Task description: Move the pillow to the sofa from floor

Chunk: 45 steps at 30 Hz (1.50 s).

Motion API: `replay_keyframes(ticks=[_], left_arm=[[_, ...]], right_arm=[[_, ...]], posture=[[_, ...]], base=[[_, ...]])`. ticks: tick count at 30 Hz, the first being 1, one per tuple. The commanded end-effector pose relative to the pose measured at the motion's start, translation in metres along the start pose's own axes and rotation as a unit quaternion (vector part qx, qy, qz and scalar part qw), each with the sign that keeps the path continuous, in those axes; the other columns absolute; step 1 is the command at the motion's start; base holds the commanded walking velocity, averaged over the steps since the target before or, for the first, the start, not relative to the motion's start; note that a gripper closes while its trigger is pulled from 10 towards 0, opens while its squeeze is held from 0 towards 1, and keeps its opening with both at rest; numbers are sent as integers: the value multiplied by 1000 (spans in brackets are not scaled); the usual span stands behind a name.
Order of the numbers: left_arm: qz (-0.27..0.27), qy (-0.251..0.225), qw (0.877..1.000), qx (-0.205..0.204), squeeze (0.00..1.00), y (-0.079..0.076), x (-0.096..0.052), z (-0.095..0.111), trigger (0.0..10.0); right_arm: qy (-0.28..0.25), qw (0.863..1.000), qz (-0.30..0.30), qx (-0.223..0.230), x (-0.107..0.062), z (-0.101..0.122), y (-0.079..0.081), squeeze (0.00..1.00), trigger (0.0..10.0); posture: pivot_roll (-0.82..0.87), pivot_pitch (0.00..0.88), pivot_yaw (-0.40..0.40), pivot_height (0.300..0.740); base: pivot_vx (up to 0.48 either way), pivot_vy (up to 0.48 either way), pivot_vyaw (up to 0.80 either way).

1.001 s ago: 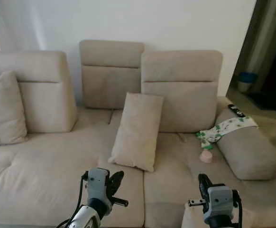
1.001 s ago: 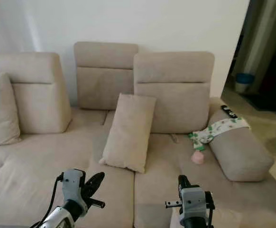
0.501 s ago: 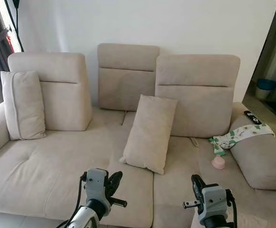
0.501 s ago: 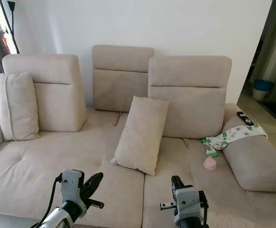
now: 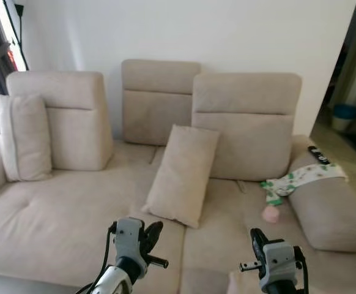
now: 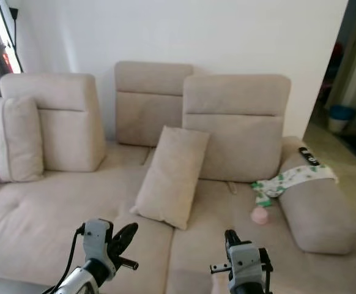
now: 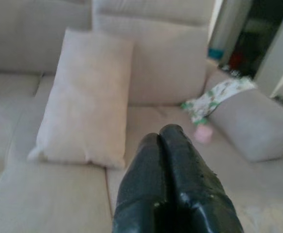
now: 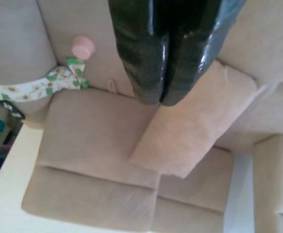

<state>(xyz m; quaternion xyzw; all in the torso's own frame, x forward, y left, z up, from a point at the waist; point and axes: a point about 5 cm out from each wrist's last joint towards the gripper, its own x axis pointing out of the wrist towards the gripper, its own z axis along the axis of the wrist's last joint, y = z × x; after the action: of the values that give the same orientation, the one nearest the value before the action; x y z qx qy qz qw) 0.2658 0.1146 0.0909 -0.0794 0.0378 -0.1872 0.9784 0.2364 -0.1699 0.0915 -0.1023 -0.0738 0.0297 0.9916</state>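
Observation:
A beige pillow (image 5: 182,174) stands tilted on the beige sofa (image 5: 55,214), leaning against the middle-right back cushion. Both wrist views also hold the pillow (image 7: 85,97) (image 8: 195,131). My left gripper (image 5: 152,231) is low in front of the seat's edge, shut with nothing in it, its fingers (image 7: 151,160) pressed together. My right gripper (image 5: 255,237) is beside it to the right, also shut and empty, with its fingers (image 8: 136,63) closed. Both grippers are well short of the pillow.
A second beige pillow (image 5: 25,138) leans at the sofa's left end. On the right, a leaf-patterned cloth (image 5: 300,177) and a black remote (image 5: 318,155) lie on the armrest bolster (image 5: 331,208); a small pink object (image 5: 270,214) sits on the seat. A blue bin (image 5: 344,113) stands in the doorway.
The whole picture has shifted as the camera moved, first bringing the sofa's left end into view. The pillow and both shut grippers keep their places.

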Motion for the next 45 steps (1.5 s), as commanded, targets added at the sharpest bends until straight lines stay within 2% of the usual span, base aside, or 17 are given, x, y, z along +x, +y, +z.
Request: replay_keyframes(ticks=[1,9,31,33,35,37,45], left_arm=[[-6,3,1000,-1,0,-3,2,-2,10000],[-8,3,1000,0,0,-3,3,-2,10000],[-10,0,1000,-1,0,-3,3,-1,10000],[-12,21,1000,-2,0,-3,3,-7,10000],[-12,21,1000,-2,0,-3,3,-7,10000],[-13,36,999,11,0,-1,2,-14,10000],[-4,28,999,23,0,5,-1,-18,10000]], right_arm=[[7,1000,-4,-4,-3,-3,-3,0,10000],[7,1000,-4,-5,-3,-3,-3,0,10000],[9,1000,-3,-5,-2,-5,0,0,10000],[24,1000,11,-11,-6,-13,2,0,10000],[24,1000,11,-11,-6,-13,2,0,10000],[35,999,32,-18,-14,-23,3,0,10000],[16,999,46,-24,-20,-21,4,0,10000]], posture=[[-42,0,19,740],[-43,0,20,740],[-40,0,26,740],[-42,0,26,740],[-42,0,26,740],[-43,0,29,740],[-47,0,32,740]], base=[[0,-420,0],[0,-397,0],[0,0,0],[0,0,0],[0,0,0],[0,0,0],[0,0,0]])
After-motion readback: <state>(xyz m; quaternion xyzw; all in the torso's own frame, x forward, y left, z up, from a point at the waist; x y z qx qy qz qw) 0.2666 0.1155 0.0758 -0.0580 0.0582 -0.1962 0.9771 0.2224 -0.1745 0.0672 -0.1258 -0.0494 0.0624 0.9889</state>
